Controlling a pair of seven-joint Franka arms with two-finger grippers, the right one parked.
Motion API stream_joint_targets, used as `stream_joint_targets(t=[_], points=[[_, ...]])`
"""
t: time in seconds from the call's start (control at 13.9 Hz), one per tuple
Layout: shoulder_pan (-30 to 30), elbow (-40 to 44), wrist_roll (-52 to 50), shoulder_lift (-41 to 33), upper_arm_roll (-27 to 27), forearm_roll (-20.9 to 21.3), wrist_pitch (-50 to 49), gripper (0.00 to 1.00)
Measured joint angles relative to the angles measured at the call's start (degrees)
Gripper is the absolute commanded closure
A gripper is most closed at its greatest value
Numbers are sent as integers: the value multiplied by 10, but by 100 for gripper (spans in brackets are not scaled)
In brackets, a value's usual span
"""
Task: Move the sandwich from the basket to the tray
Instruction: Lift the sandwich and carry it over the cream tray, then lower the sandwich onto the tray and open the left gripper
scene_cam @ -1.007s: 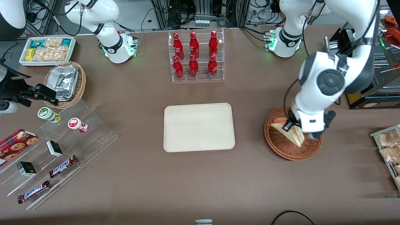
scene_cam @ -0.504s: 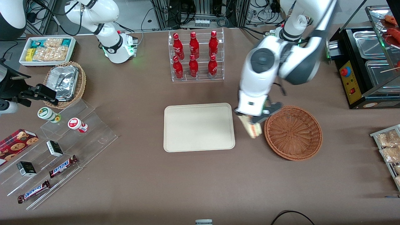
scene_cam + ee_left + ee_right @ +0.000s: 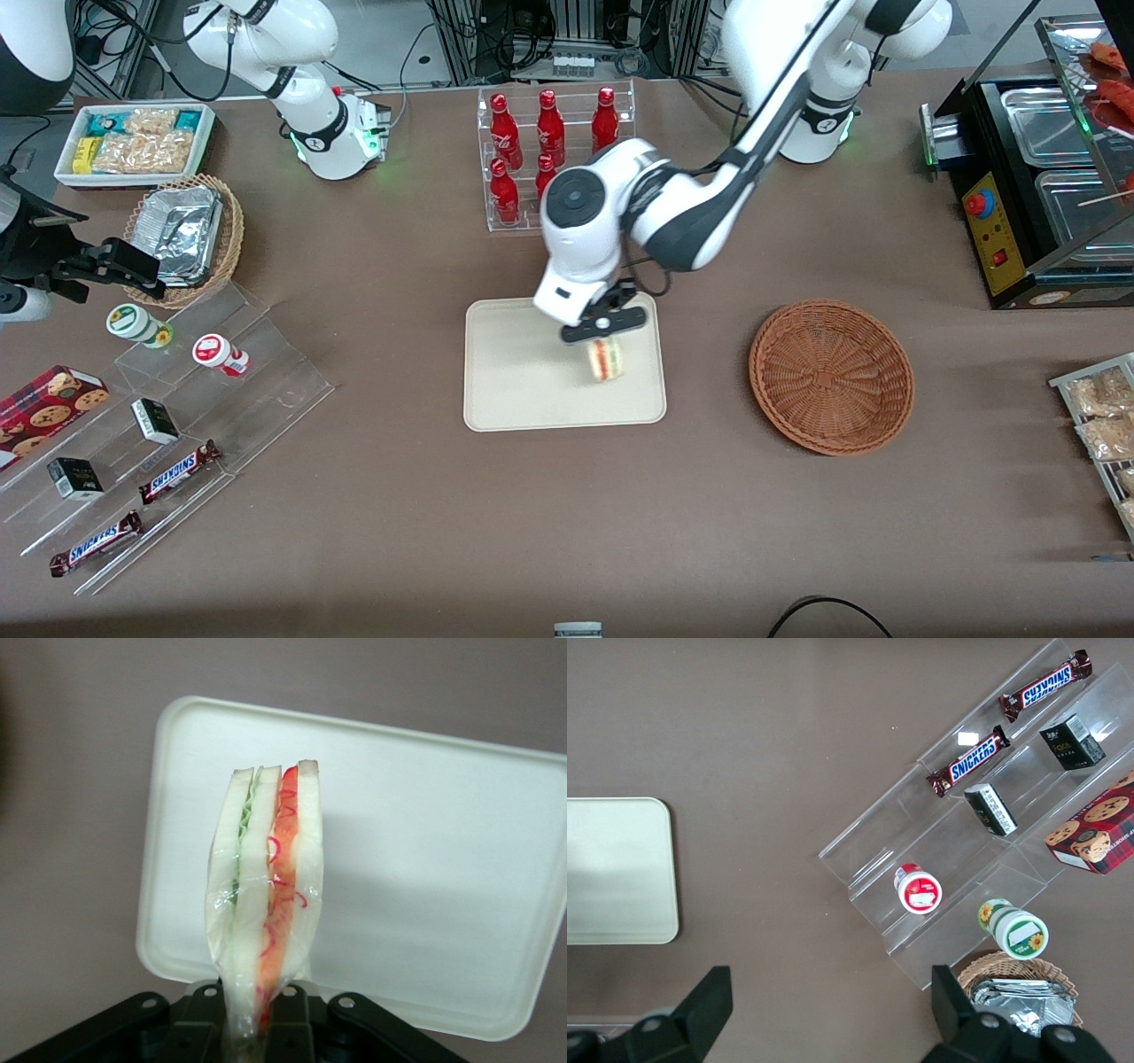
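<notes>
My left gripper (image 3: 603, 338) hangs above the cream tray (image 3: 523, 390), over the part of it nearest the basket, and is shut on the sandwich (image 3: 606, 360). The wrapped wedge hangs from the fingers with its edge showing. In the left wrist view the sandwich (image 3: 266, 886) sticks out from between the black fingers (image 3: 297, 1019), white bread with red, orange and green layers, with the tray (image 3: 425, 877) beneath it. The reddish-brown wicker basket (image 3: 831, 377) sits on the table toward the working arm's end, with nothing in it.
A clear rack of red bottles (image 3: 554, 159) stands farther from the front camera than the tray. Toward the parked arm's end are a tan basket with foil containers (image 3: 184, 232), a white box of snacks (image 3: 137, 142) and clear steps with candy bars (image 3: 177, 470).
The gripper has carried the sandwich out of the basket, past the tray's edge, and now holds it above the tray. The basket is left with nothing in it.
</notes>
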Motion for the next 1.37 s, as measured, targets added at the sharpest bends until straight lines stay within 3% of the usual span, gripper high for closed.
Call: stream_joint_targets(t=[0.29, 1.01, 1.08, 1.15, 1.22, 1.37], points=[[-30, 34, 43, 61, 0, 1, 30, 99], [-34, 37, 55, 114, 1, 19, 87, 97], [-34, 37, 55, 115, 1, 20, 87, 84], [-34, 37, 55, 115, 1, 20, 87, 37], [-34, 37, 55, 116, 1, 20, 87, 0], [-34, 38, 55, 116, 1, 20, 87, 0]])
